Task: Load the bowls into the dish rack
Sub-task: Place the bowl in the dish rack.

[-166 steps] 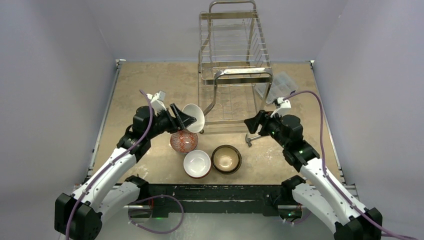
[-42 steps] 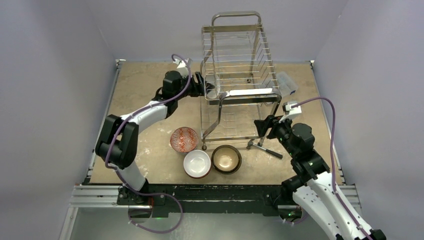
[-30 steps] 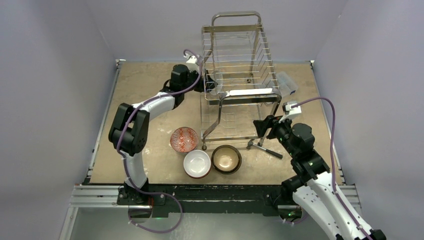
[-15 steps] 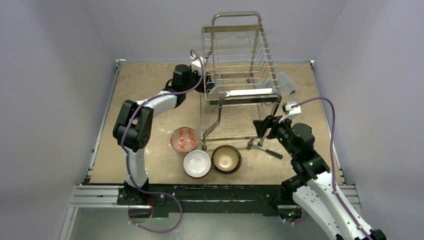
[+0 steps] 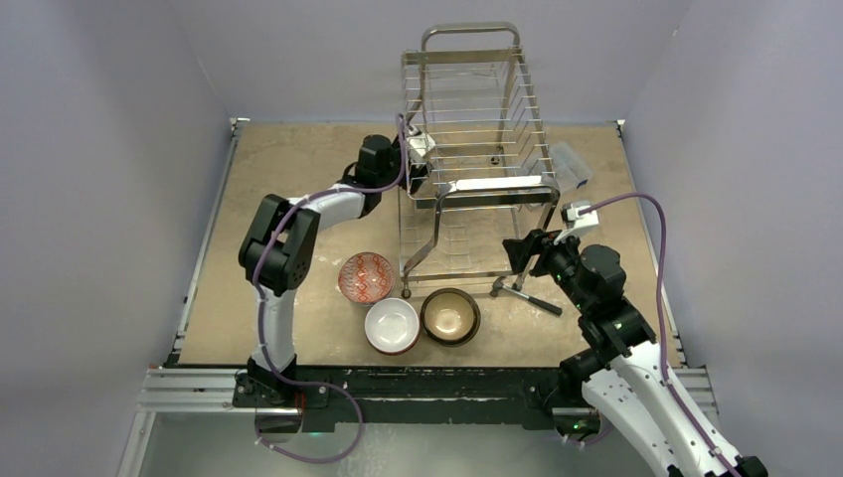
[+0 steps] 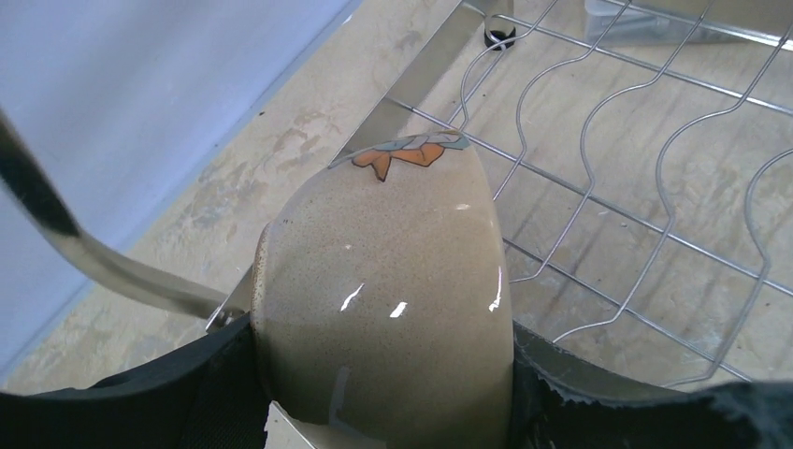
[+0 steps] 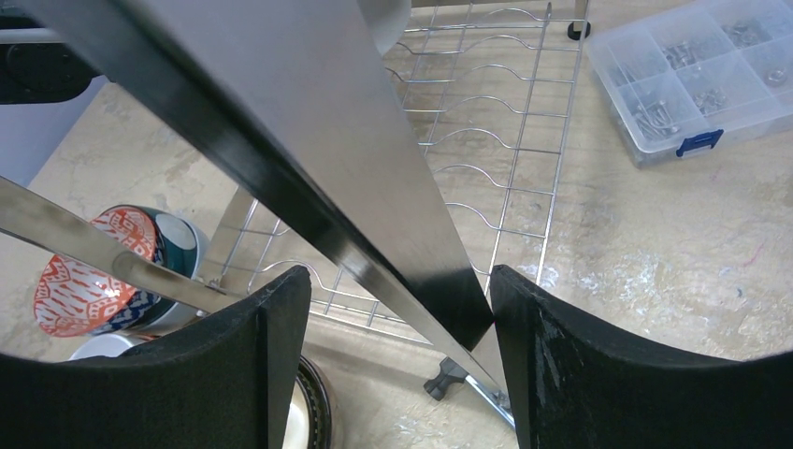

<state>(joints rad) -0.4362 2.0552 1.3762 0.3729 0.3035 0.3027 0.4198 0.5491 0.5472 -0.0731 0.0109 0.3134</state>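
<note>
- the left end effector (image 6: 383,379) is clamped on a beige bowl (image 6: 383,281) with an orange motif, which fills the gap between its fingers at the left flank of the dish rack (image 5: 467,119).
- key relation: the lower tier's wavy wires (image 6: 645,196) lie ahead of and below the bowl, to its right. the bowl hangs above them and is not seated. setting it down looks like a matter of going inward and down.
- the right end effector (image 7: 397,295) is partly open astride a flat bar of the rack at its near right corner, apparently steadying it.
- three bowls wait on the desk (image 5: 288,179) just in front of the rack: a red patterned bowl (image 5: 365,276), a white bowl (image 5: 391,325) and a dark brown bowl (image 5: 450,316). the right arm is the nearer to them.
- the overhead view places both arms at the rack but barely shows the held bowl. the left wrist view shows the grip and the wires below. the right wrist view best shows the clear compartment box (image 7: 692,84) beside the rack.
</note>
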